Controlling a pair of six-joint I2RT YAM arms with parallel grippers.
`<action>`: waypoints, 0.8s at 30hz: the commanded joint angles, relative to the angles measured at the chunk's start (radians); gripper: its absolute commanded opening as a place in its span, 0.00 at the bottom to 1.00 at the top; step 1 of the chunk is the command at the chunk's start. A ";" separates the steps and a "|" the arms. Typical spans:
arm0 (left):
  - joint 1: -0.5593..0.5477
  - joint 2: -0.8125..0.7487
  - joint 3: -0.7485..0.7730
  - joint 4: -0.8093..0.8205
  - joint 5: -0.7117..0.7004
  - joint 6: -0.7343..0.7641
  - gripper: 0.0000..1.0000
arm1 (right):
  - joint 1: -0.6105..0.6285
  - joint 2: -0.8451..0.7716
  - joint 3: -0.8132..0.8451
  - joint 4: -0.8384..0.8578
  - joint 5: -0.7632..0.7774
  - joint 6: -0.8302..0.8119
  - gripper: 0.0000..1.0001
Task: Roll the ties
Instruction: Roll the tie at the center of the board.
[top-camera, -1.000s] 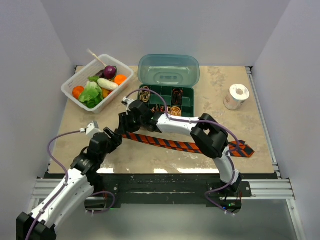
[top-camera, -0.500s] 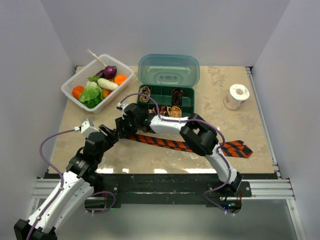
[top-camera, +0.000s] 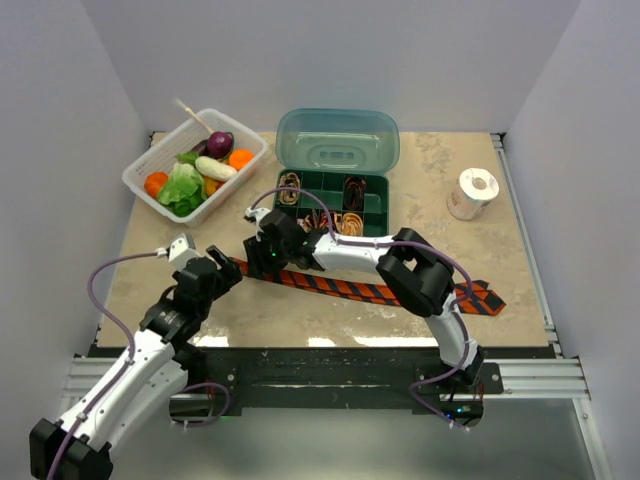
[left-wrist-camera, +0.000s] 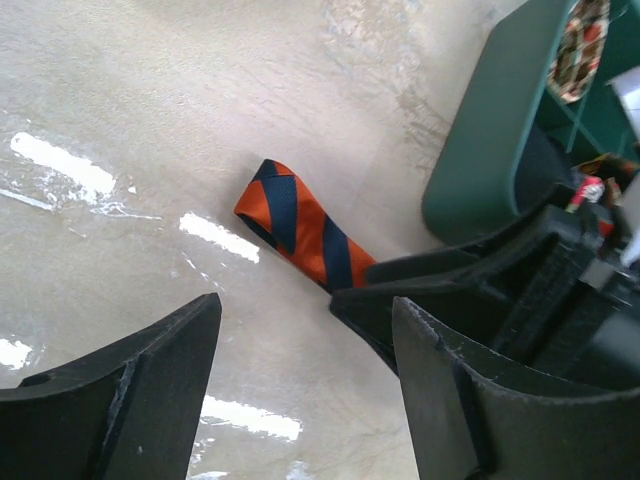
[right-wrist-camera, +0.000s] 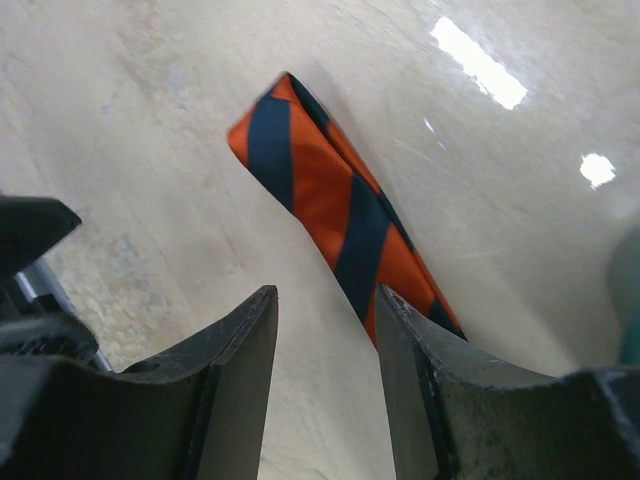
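Note:
An orange-red tie with navy stripes (top-camera: 370, 291) lies flat across the table front, its wide end at the right. Its narrow end (left-wrist-camera: 295, 225) points left between the two grippers. My left gripper (left-wrist-camera: 305, 340) stands open over bare table just short of that end. My right gripper (right-wrist-camera: 325, 310) is open too, nothing between its fingers; the tie's narrow end (right-wrist-camera: 330, 200) runs past its right finger (right-wrist-camera: 430, 400). In the top view both grippers meet at the tie's left tip, left gripper (top-camera: 224, 274) and right gripper (top-camera: 262, 256). Small coiled ties (top-camera: 290, 186) sit in the green box.
The green compartment box (top-camera: 372, 200) with its teal lid (top-camera: 337, 140) raised stands just behind the right gripper. A white basket (top-camera: 140, 170) of toy vegetables is at the back left. A white tape roll (top-camera: 472, 193) is at the back right. Purple cables loop over both arms.
My left gripper's jaws have opened wider and it has risen slightly. The right gripper has shifted slightly right and nearer along the tie. The tie lies much as before.

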 joint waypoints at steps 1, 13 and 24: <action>0.010 0.096 0.063 0.087 0.000 0.071 0.74 | 0.003 -0.081 -0.031 0.018 0.080 -0.038 0.46; 0.321 0.338 0.134 0.294 0.490 0.336 0.75 | 0.005 -0.095 -0.120 -0.033 0.150 -0.064 0.31; 0.379 0.449 0.117 0.355 0.703 0.392 0.75 | 0.005 -0.179 -0.250 -0.117 0.187 -0.138 0.26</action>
